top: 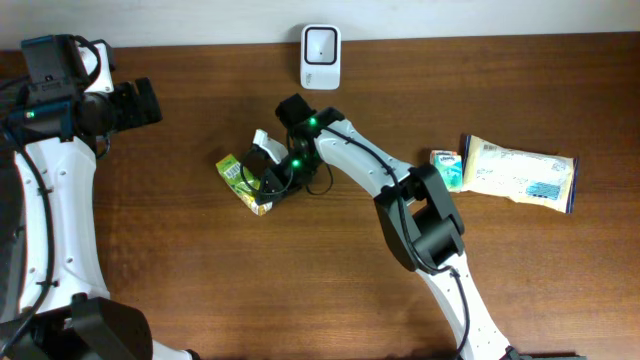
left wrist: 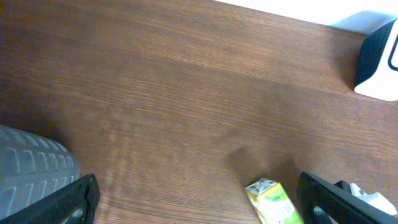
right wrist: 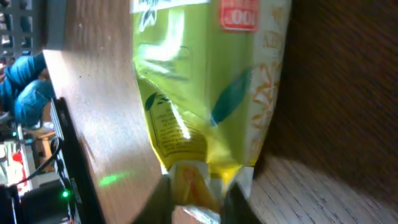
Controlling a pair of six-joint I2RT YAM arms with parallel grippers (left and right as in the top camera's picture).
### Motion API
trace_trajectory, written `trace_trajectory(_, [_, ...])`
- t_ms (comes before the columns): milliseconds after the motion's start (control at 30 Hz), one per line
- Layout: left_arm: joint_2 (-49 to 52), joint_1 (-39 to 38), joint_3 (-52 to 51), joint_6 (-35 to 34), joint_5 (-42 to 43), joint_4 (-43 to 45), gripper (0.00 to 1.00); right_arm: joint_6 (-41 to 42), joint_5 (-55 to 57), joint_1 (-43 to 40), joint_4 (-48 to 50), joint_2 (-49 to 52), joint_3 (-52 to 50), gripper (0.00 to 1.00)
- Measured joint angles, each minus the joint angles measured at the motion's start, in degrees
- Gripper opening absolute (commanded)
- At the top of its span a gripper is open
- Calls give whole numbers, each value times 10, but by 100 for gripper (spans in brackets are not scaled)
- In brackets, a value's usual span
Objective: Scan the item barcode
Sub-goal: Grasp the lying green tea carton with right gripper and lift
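- The right gripper (top: 268,166) is lowered onto the carton (top: 240,184) near the middle of the table (top: 200,280). The box lies flat on the wood at its fingertips, on the side away from the arm.
- In the right wrist view the carton (right wrist: 199,93) fills the frame just ahead of the gripper (right wrist: 196,200). Its dark fingers (right wrist: 157,208) are drawn close together on the folded end seam. The frame cuts the contact off, but it looks like a clenched pinch on that seam.
- The carton is a small drink box in glossy yellow-green that catches the light. It has a teal leaf print along one face and fine dark print on the side. A red label patch sits at the end far from the fingers, and the end between the fingers is orange-yellow.
- The left gripper (top: 140,103) is held well away from the carton, with its jaws spread wide and nothing between them.
- In the left wrist view the two fingers of the left gripper (left wrist: 199,208) sit at opposite lower corners. The top of the carton (left wrist: 273,202) shows between them, closer to the one at the right of the frame.
- The white scanner (top: 320,55) stands beyond the right gripper at the table's far edge, apart from the carton. The left wrist view catches it at its upper right corner (left wrist: 376,59).
- Back along the right arm and off to its side, a tissue pack (top: 447,168) lies touching a pale snack bag (top: 520,172).
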Motion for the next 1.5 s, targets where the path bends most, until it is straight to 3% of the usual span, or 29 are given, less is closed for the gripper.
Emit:
trace_trajectory(167, [0,0,0,0,0,0,99,1,65,10,-52,0,41,4])
trace_trajectory(367, [0,0,0,0,0,0,99,-1,262,46,-127,-22,78,4])
trace_trajectory(533, [0,0,0,0,0,0,99,-1,427,122,-155,-34,79,51])
trace_trajectory(567, [0,0,0,0,0,0,99,-4,440,131,-162,-34,80,56])
trace_trajectory(667, [0,0,0,0,0,0,99,-13,452,121,-227,-28,116,88])
trace_trajectory(733, [0,0,0,0,0,0,99,-43,439,100,-263,-23,179,98])
trace_trajectory(900, [0,0,0,0,0,0,99,-100,394,66,-274,-24,216,98])
trace_trajectory(1133, [0,0,0,0,0,0,99,-166,316,78,-214,-23,94,90])
trace_trajectory(1300, [0,0,0,0,0,0,99,-169,281,78,-126,-23,61,73])
trace_trajectory(1367, [0,0,0,0,0,0,99,-164,280,78,-106,-23,61,57])
trace_trajectory(1433, [0,0,0,0,0,0,99,-163,280,78,-97,-21,61,33])
trace_trajectory(1500, [0,0,0,0,0,0,99,-162,280,78,-98,-20,61,29])
